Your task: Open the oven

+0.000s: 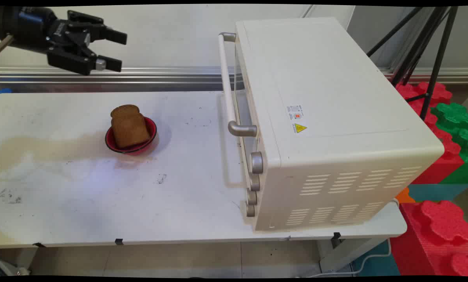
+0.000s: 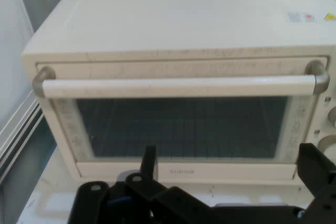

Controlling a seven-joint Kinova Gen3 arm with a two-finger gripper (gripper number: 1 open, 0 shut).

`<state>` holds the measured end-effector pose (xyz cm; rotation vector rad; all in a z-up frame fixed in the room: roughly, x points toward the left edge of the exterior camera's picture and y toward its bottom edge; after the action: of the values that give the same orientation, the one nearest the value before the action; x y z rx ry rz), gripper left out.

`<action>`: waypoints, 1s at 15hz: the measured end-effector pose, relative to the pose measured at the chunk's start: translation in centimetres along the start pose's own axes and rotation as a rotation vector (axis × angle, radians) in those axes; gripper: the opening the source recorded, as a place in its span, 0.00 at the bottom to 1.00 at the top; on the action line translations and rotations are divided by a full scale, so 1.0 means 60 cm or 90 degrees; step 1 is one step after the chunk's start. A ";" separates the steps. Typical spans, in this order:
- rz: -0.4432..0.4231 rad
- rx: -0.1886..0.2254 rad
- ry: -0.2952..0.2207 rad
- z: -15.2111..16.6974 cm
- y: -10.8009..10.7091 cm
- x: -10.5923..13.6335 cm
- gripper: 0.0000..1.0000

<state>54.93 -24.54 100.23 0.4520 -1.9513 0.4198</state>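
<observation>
Bare table (image 1: 187,172) between bowl (image 1: 150,135) and oven (image 1: 316,117); oven door (image 2: 181,127) shut

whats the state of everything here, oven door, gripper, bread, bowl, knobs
toaster oven: on the table, door shut, a wire rack faintly visible behind the glass in the hand view
door handle: untouched, gripper well clear of it
gripper: open, empty, raised above the table's far left, facing the oven
bread slice: propped on edge in the bowl
red bowl: upright on the table, holding the bread
knobs: four in a row beside the door, settings unreadable
</observation>
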 end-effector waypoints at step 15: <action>0.021 -0.020 0.025 0.156 -0.007 0.055 1.00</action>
<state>46.55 -29.82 99.55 0.3892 -1.9274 0.4159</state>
